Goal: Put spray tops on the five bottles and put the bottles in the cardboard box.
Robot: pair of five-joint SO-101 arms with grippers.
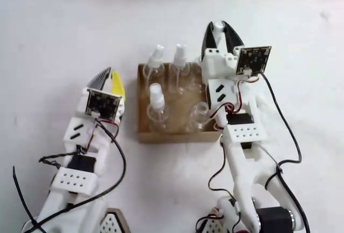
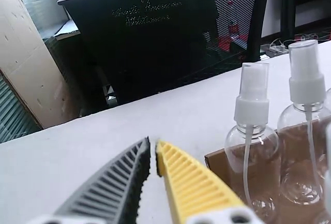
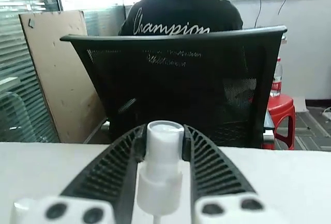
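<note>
The right tool [image 1: 220, 26] is clamped on a white plastic spray top [image 3: 163, 151]. Its black fingers press on either side of the top's head, and the top's long axis stands roughly upright with the collar below the grip.

The coming move appears to turn on one thing, the clear plastic bottle with a bare neck [image 1: 199, 115]. It stands upright in the shallow brown cardboard box [image 1: 172, 136]. It is behind the right tool's tips, back toward that arm's base and just beside its wrist on the side facing the other arm. The top therefore hangs past the box's far edge, not over the neck. The tool would probably have to draw back and then lower the top along the bottle's upright axis.

Three clear bottles with white spray tops [image 1: 156, 101] stand in the same box. A fifth bottle cannot be made out.

The left tool [image 1: 111, 74] is narrow, its grey and yellow fingers almost together with nothing between them. It sits low over the white bench [image 1: 64, 39] beside the box, farther from the bare neck than the right tool.
</note>
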